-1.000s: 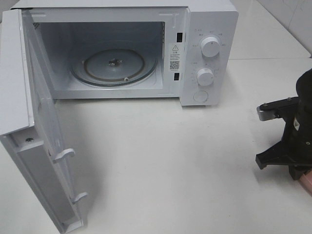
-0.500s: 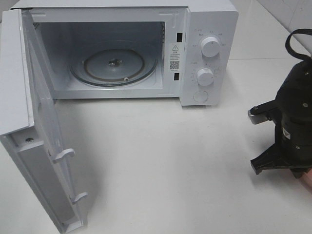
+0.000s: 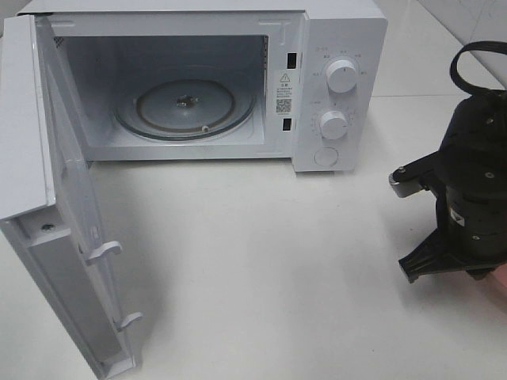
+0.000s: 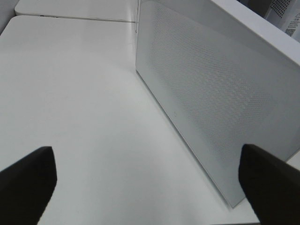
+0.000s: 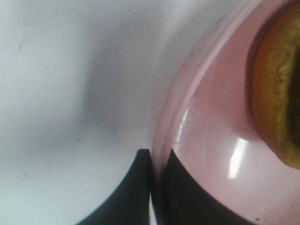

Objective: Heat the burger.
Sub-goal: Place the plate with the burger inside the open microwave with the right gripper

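The burger [image 5: 277, 89] shows only in the right wrist view, as a golden-brown and yellow edge lying on a round pink plate [image 5: 211, 140]. My right gripper [image 5: 157, 187] is shut on the plate's rim, one dark finger under it and one over it. From the high camera, the right arm [image 3: 467, 206] hangs over the table's right side, to the right of the microwave [image 3: 337, 47], with a sliver of the pink plate [image 3: 501, 279] below it. My left gripper [image 4: 147, 180] is open and holds nothing, beside the outer face of the microwave door [image 4: 211, 93].
The white microwave stands at the back with its door [image 3: 71, 229] swung wide open to the left. Its glass turntable [image 3: 186, 107] is bare. Two knobs [image 3: 341, 76] sit on the right panel. White tabletop [image 3: 261, 253] stretches between the door and the right arm.
The right arm has moved left and further into the high view, carrying the plate along. The left gripper and the microwave door have stayed still.
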Motion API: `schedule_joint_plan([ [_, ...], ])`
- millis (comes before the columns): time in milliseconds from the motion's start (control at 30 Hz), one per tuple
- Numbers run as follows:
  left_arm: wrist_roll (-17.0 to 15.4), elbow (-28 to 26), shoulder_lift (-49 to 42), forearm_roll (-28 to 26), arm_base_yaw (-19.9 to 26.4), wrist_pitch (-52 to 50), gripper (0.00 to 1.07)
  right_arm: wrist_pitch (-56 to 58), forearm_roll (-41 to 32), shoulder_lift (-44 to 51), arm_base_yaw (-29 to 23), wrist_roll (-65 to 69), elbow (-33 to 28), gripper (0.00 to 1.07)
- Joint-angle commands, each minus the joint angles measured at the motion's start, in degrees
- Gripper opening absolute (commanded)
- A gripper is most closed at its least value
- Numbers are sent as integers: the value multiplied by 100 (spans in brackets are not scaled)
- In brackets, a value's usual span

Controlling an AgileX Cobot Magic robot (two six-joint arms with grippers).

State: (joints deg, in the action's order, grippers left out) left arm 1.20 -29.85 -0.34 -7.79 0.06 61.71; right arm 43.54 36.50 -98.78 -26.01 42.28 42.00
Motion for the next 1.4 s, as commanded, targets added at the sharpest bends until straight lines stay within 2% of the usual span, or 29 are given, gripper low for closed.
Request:
schedule_joint_plan([
  [33, 11, 23, -86, 0, 0, -46, 98, 298, 246, 149, -97, 86, -11, 0],
  [300, 11, 23, -86, 0, 0, -46, 98, 252, 40, 413, -160, 86, -367, 0],
  [467, 11, 23, -86, 0, 0, -46, 98, 269, 0, 710, -390, 86, -619, 0],
  [533, 11, 23, -86, 0, 0, -46, 98, 344, -29, 871, -647, 86, -716, 0],
  [800, 11, 23, -86, 0, 0, -46, 98, 430, -57, 928, -1014, 92, -745, 0],
  [867, 11, 23, -86, 0, 0, -46, 98, 435, -57, 928, -1312, 92, -745, 0],
  [1400, 11, 23, -86, 0, 0, -46, 98, 561, -63, 928, -2384, 92, -745, 0],
])
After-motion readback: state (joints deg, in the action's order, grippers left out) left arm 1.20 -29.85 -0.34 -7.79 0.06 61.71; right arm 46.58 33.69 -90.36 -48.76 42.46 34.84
